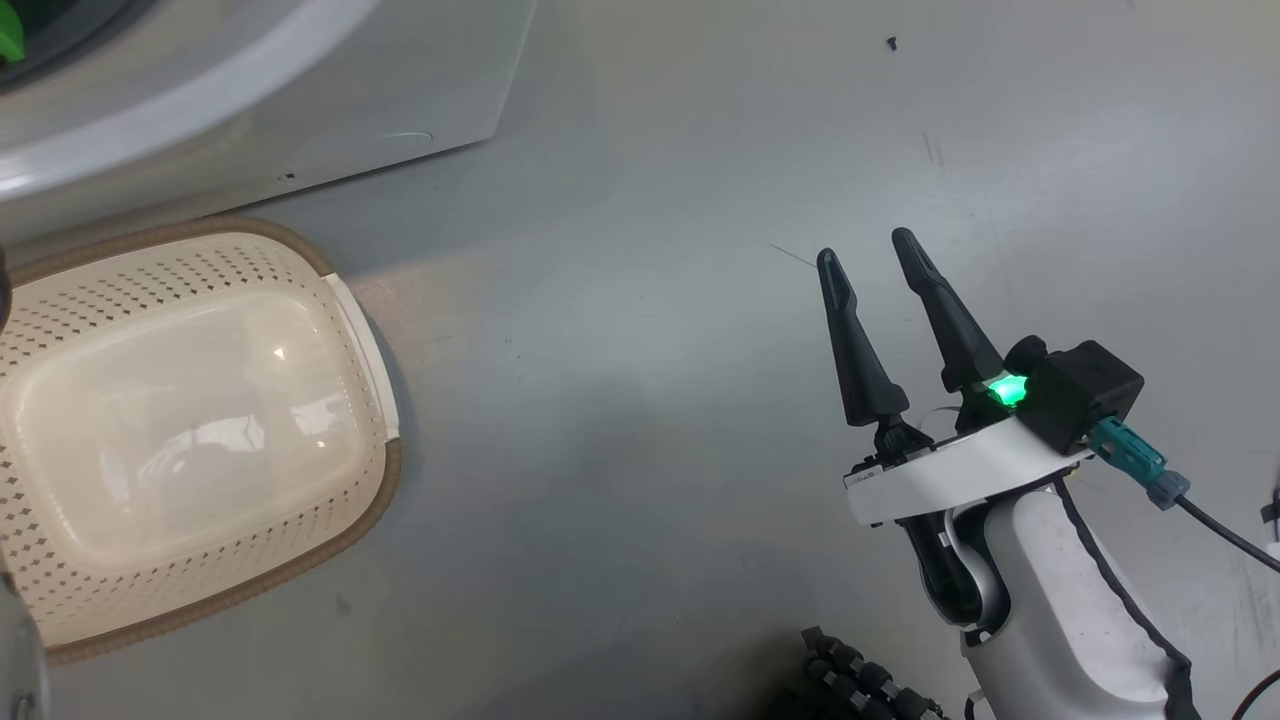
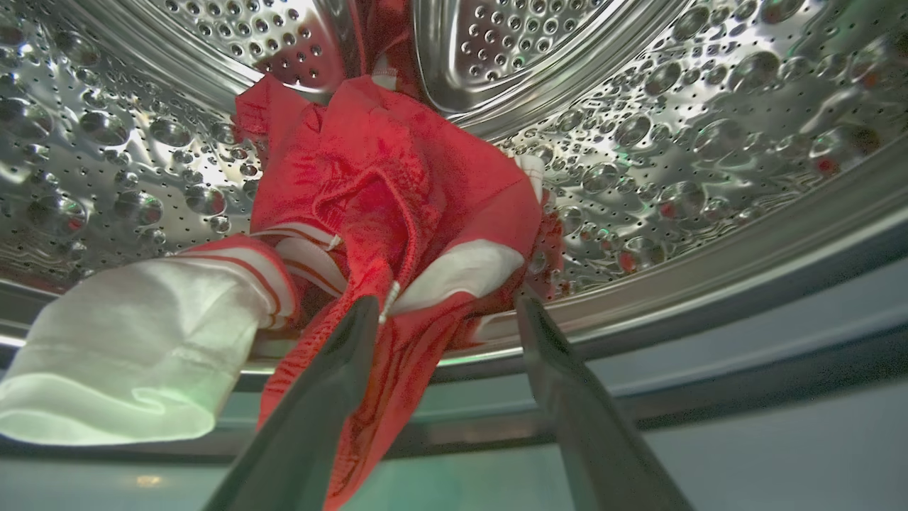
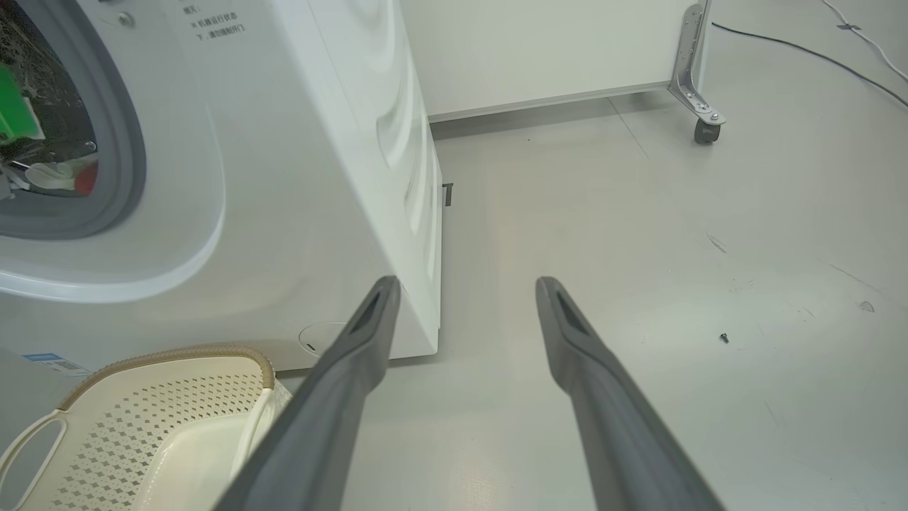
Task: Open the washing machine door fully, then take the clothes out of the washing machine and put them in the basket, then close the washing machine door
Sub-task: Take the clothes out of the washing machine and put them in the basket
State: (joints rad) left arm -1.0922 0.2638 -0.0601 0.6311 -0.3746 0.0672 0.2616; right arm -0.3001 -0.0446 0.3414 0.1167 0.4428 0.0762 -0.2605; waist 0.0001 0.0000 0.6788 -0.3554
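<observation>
Below the head camera, the basket sits empty on the floor, just beside the foot of the washer. The right hand hangs released and empty, well apart from both.

Along the left wrist, the left hand is released at the mouth of the drum. The red clothes bunch between its fingertips and trail past one finger, with nothing clamped yet. A white cloth droops over the lip beside them. Best to push on until the thick bunch sits deep between the fingers, then clench and lift clear of the lip rather than drag across it.

From the right wrist, the right hand points at bare floor past the washer's corner. The way from the drum down to the basket looks short and unobstructed. A caster and a cable lie well away.
</observation>
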